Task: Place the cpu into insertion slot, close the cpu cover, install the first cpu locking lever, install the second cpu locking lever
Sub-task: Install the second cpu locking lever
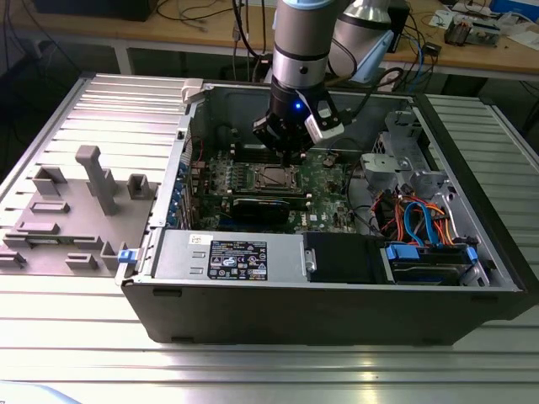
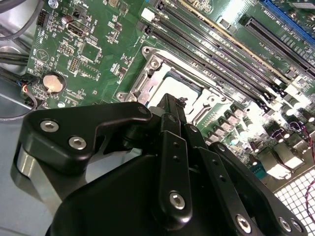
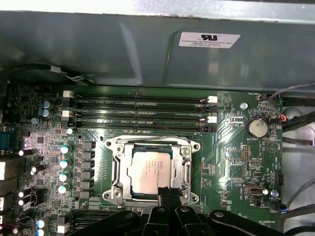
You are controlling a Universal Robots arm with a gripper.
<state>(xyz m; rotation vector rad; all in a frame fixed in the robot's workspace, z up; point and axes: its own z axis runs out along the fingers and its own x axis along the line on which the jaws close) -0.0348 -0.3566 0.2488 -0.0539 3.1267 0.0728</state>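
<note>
- A ribbed metal table [image 1: 76, 337] fills the exterior view, with wooden workbenches [image 1: 168, 34] strewn with cables behind it
- An open computer case [image 1: 337, 311] lies on its side on the table; a grey fixture block [image 1: 76, 210] with upright posts sits beside it, toward the exterior view's left
- Inside the case a green motherboard [image 3: 236, 162] lies flat, with a grey power supply [image 1: 244, 257] along the near wall and a drive cage with blue and orange cables [image 1: 421, 227] toward the exterior view's right
- The arm [image 1: 299, 50] reaches down into the case from above, and the gripper [image 3: 168, 194] hangs just over the socket's edge; its black fingers [image 3: 164, 192] are drawn together into a narrow tip, closed on nothing that can be seen
- The insertion slot [image 3: 115, 169] sits mid-board beside the long black memory slots [image 3: 138, 110]
- The cpu cover [image 3: 186, 167] lies flat over the socket, its silvery frame ringing the chip
- The cpu [image 3: 150, 169] is seated in the socket, its dull silver top showing through the cover's cut-out; in the second wrist view it [image 2: 170, 91] lies just past the fingertips
- A round coin cell [image 3: 257, 128] sits on the board well apart from the socket
</note>
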